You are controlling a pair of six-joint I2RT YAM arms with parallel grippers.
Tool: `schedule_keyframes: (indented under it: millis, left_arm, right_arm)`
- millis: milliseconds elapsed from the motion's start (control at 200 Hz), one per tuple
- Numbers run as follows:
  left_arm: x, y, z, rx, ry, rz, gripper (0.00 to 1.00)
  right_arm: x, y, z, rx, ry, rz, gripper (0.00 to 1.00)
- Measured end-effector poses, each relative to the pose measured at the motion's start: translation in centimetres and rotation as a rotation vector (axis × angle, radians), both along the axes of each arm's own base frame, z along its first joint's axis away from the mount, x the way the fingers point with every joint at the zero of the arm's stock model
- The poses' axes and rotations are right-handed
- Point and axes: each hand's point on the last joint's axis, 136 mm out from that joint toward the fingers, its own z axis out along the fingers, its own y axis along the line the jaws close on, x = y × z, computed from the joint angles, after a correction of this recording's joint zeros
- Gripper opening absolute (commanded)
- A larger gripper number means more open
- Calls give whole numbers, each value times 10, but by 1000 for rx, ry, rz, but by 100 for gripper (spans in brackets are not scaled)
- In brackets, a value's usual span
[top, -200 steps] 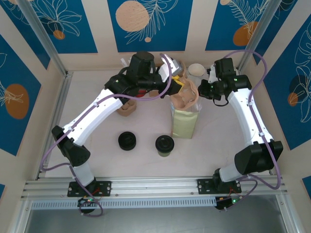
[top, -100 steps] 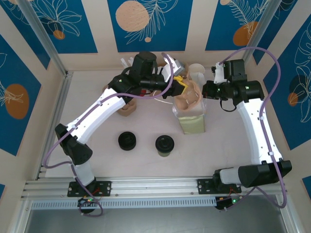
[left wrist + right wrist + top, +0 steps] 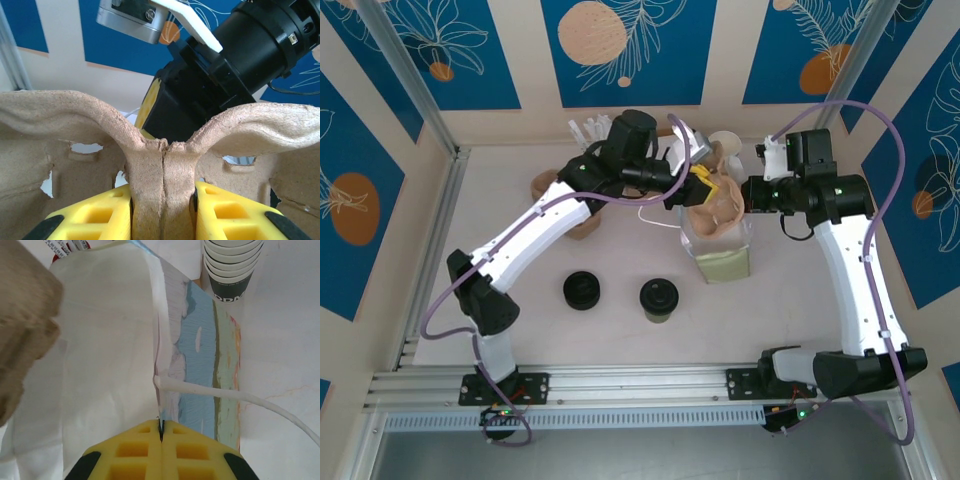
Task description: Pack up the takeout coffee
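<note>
Left gripper (image 3: 162, 212) pinching the ridge of the brown moulded-pulp cup carrier (image 3: 60, 115), right gripper (image 3: 161, 436) clamped on the three-o'clock rim of the pale paper bag (image 3: 100, 340): the carrier is best lowered level and centred.

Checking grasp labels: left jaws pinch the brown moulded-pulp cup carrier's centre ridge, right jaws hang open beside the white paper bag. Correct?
No. The right jaws are shut on the rim of the white paper bag, not open beside it; the right wrist view shows that. The left jaws do pinch the centre ridge of the brown moulded-pulp cup carrier.
</note>
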Motion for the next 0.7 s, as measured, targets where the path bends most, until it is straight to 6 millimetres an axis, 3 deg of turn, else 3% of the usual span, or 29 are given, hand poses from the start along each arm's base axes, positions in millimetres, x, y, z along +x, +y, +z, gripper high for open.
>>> schedule_keyframes:
  millis: [365,700]
  left_arm:
    - [-10,-19,-20,22,50,-75,28]
    - [-9,-18,-46,92,88,-84,28]
  right_arm:
    - [-13,1,-9,-4,28,22,0]
    - [-17,6,-16,36,58,52,0]
